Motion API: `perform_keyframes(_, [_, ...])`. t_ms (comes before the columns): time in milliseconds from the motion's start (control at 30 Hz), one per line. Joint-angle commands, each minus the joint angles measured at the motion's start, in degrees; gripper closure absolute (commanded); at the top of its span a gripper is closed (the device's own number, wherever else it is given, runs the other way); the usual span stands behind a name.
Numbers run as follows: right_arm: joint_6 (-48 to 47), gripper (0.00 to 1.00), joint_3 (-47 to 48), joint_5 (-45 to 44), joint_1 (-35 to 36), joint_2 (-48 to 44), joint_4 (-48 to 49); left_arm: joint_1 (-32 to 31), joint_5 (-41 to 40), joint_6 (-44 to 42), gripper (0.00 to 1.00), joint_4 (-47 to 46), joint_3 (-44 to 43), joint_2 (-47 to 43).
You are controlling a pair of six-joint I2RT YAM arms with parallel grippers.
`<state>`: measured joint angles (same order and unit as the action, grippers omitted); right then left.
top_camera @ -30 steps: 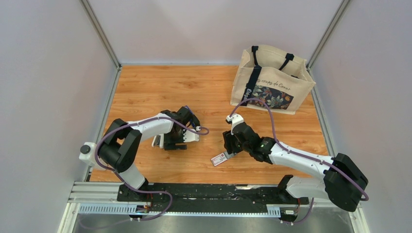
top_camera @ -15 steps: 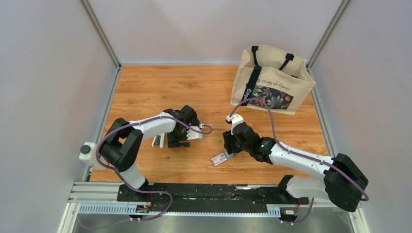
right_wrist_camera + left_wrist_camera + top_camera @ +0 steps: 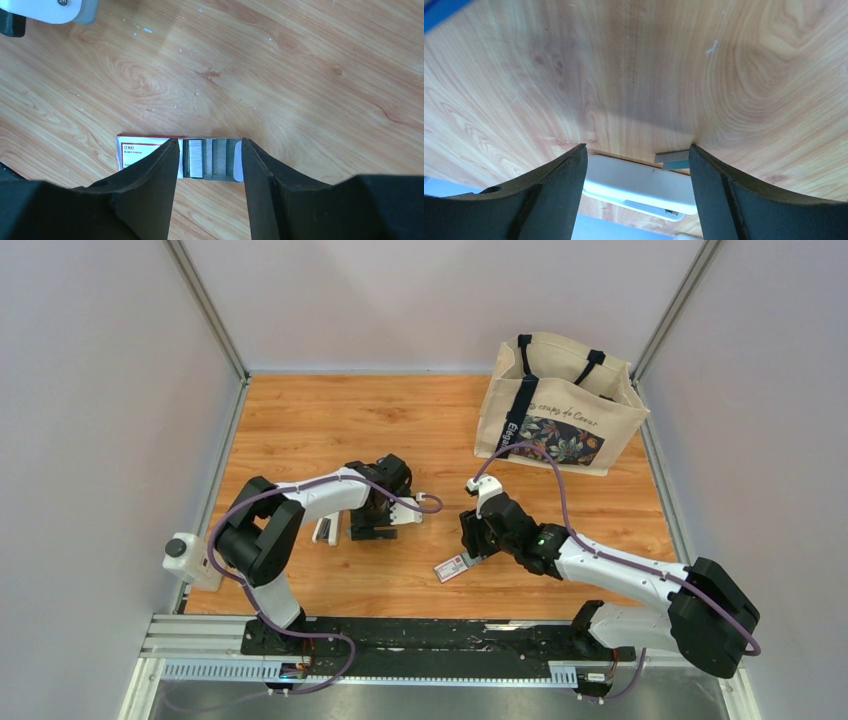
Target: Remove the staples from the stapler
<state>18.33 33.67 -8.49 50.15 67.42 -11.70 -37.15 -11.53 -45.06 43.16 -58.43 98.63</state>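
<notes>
Hovering low over the counter, the left pincer (image 3: pixel 638 150) is spread wide and grips nothing. Between its 2 dark fingers lie a small white oblong plastic object (image 3: pixel 639 186) and, just beside it, a short grey metal strip of staples (image 3: pixel 672 159). The slim dark-blue desk stapler (image 3: pixel 436 10) shows only as a blue sliver in the far corner of that wrist view, well apart from the fingers. The right pincer (image 3: pixel 210 142) is half spread above an open white-and-red card staple box (image 3: pixel 200 159) lying flat; whether its tips touch the box I cannot tell. The light wood-grain counter (image 3: pixel 330 430) carries white specks and, far right, a beige floral-print canvas tote bag (image 3: pixel 560 405). Pale grey walls (image 3: pixel 430 300) enclose 3 sides.
</notes>
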Motion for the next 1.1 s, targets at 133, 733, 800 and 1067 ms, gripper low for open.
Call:
perform_keyframes(133, [0.0, 0.48, -0.2, -0.5, -0.2, -1.6, 2.3, -0.2, -0.9, -0.4, 0.18, -2.4, -4.0, 2.0])
perform_keyframes(733, [0.9, 0.49, 0.0, 0.8, -0.1, -2.5, 2.5, -0.2, 9.1, -5.2, 0.15, 9.4, -4.9, -10.6])
perform_keyframes(800, [0.8, 0.49, 0.1, 0.8, -0.1, -2.3, 2.7, -0.2, 9.1, -7.9, 0.15, 9.5, -1.9, -11.2])
perform_keyframes(1067, [0.9, 0.49, -0.4, 0.8, -0.1, -2.8, 3.2, -0.1, 11.2, -17.5, 0.14, 5.1, 5.9, -13.2])
